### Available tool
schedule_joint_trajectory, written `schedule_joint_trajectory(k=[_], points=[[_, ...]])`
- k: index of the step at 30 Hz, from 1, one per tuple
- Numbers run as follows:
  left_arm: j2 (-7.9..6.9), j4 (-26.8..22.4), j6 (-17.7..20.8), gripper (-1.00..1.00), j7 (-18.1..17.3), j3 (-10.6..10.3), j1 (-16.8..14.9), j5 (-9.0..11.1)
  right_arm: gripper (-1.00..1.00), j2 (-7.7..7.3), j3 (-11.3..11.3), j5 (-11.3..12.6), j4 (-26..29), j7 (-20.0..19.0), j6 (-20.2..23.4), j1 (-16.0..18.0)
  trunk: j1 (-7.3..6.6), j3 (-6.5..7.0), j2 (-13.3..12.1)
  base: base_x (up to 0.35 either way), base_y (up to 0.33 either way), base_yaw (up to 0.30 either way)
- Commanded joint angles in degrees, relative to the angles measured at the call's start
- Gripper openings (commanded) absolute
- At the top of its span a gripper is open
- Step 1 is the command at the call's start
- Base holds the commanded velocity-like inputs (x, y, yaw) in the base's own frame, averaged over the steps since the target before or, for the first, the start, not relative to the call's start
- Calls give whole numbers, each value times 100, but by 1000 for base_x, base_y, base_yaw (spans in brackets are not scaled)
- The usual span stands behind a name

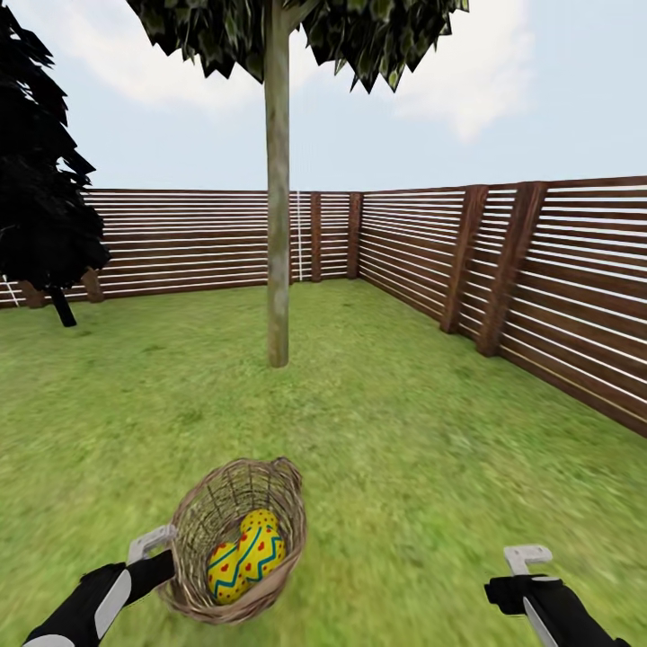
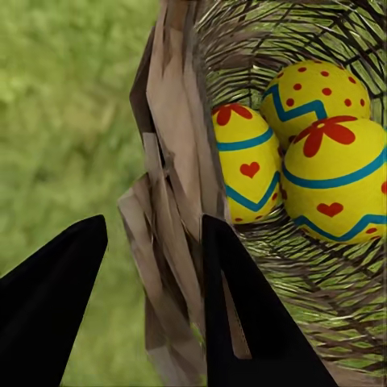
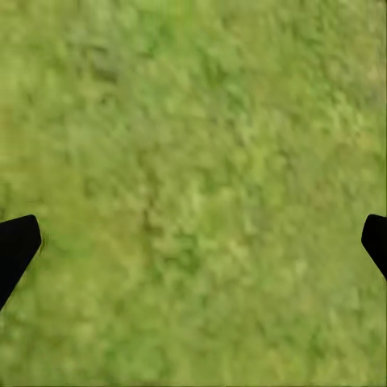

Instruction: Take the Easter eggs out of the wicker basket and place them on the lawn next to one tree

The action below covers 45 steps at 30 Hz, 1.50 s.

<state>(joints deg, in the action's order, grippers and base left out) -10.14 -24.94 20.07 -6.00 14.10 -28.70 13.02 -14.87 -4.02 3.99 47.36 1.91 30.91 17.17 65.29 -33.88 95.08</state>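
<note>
Basket wall between the jaws of the left gripper: the wicker basket is tilted, its mouth turned up and toward the tree, and its woven rim passes between the two dark fingers, which are clamped on it; the three Easter eggs lie clustered inside the basket, touching one another, just past the gripped rim; in the head view two eggs show clearly and the third is mostly hidden behind them. Left arm low at the view's left, forearm angled up and inward, gripper at the basket's near-left rim; right arm low at the right, its gripper well apart from the basket, jaws spread wide over bare lawn. Tree trunk upright on the lawn beyond the basket; brown slat fence behind; dark tree at far left.
</note>
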Motion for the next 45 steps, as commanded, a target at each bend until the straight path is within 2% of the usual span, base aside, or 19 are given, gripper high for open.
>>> schedule_joint_trajectory(k=[1,19,24,45], points=[[3,-11,41,-100,-24,40,-4,51,100,-7,-20,40,10,20,29,5,2,-6,3,281,232,0],[7,-11,34,-100,-24,40,-4,51,100,1,-15,39,-122,20,21,4,2,-6,3,281,231,0],[7,-11,32,-100,-24,40,-4,51,100,2,-2,38,-297,20,-250,6,2,-6,3,281,229,0],[21,-11,41,-100,-24,40,-4,51,100,2,-11,49,-298,11,-252,5,2,-6,3,281,223,0]])
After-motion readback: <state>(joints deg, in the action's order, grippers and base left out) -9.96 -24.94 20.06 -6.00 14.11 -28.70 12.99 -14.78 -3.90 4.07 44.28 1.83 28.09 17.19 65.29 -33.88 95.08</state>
